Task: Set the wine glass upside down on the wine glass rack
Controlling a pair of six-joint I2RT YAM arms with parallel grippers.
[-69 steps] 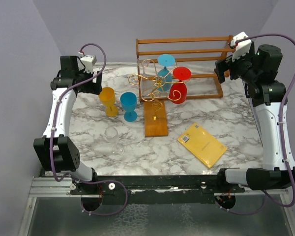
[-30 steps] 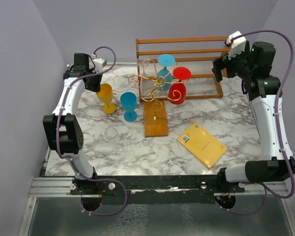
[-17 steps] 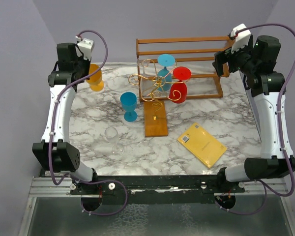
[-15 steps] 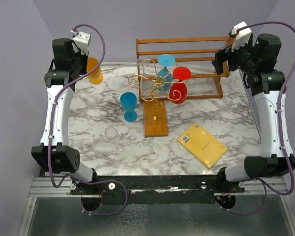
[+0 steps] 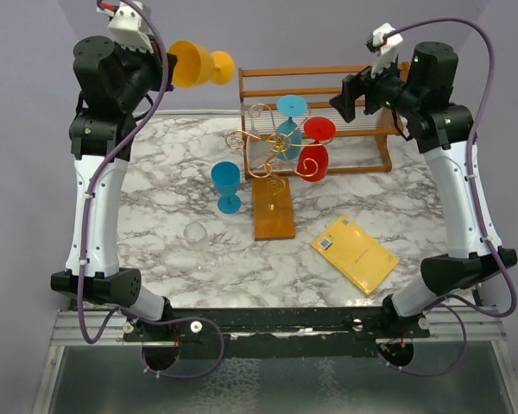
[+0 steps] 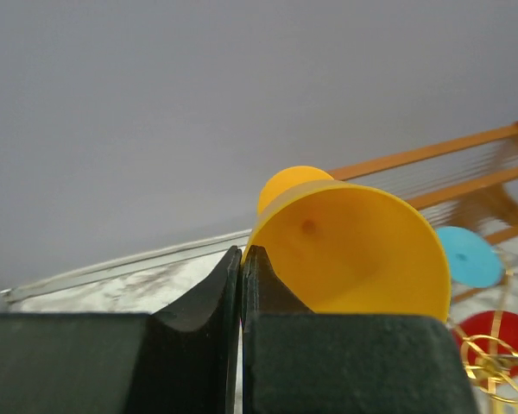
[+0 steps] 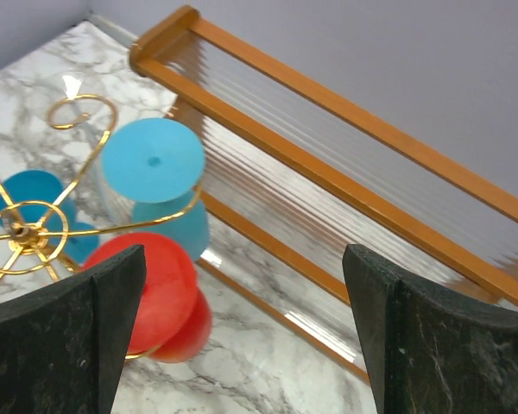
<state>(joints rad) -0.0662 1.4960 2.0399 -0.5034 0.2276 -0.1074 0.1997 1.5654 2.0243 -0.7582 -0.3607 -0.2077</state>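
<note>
Marble table (image 5: 406, 203), wooden shelf (image 5: 315, 70), gold rack (image 5: 274, 221), blue glass (image 5: 226, 184), clear glass (image 5: 200, 246), booklet (image 5: 355, 253)

wine glass (image 5: 191, 64) yellow | wine glass rack (image 5: 274, 219) gold | table (image 5: 401, 197) grey-veined marble

Bright, even, soft light from above; only faint short shadows on the marble bench (image 5: 406, 207); overhead view sharp edge to edge; close up, left pincer (image 6: 243, 259) and yellow glass (image 6: 354, 250) sharp, wall behind flat and grainy; right pincer (image 7: 246, 332) soft-edged, shelf (image 7: 328, 181) crisp, small white glint beneath.
</note>
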